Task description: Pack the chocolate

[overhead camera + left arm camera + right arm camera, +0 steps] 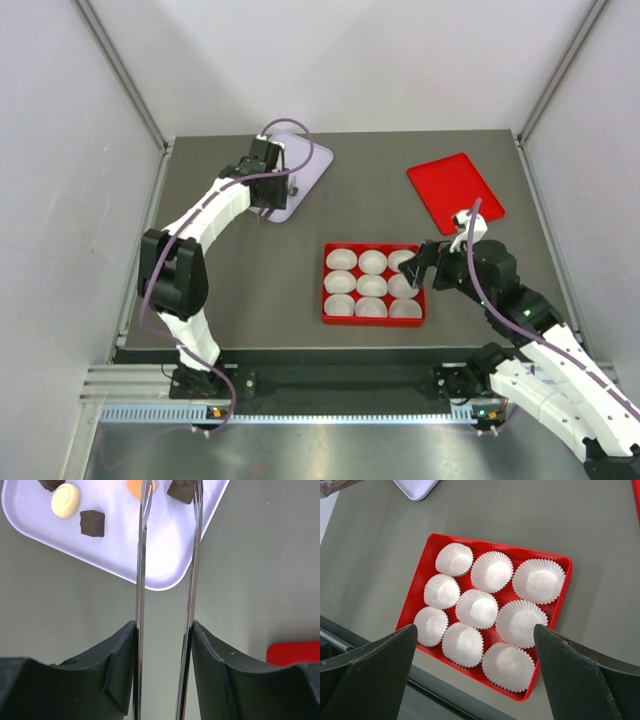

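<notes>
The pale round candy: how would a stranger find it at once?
Find the lavender tray on the far side of the table. The pale candy lies on it beside a dark brown cube. It alone is cream-coloured and round.

- The left arm (215, 212) has white covers and black joints.
- The right arm (530, 385) looks the same, with white covers and black joints.
- A thin purple cable (310, 150) loops along each arm.
- Each arm sits on a black base (200, 382).
- The left gripper (163, 630) has two thin, shiny fingers (115, 665) shaped like tweezers.
- The right gripper (475, 630) has two dark wedge fingers.
</notes>
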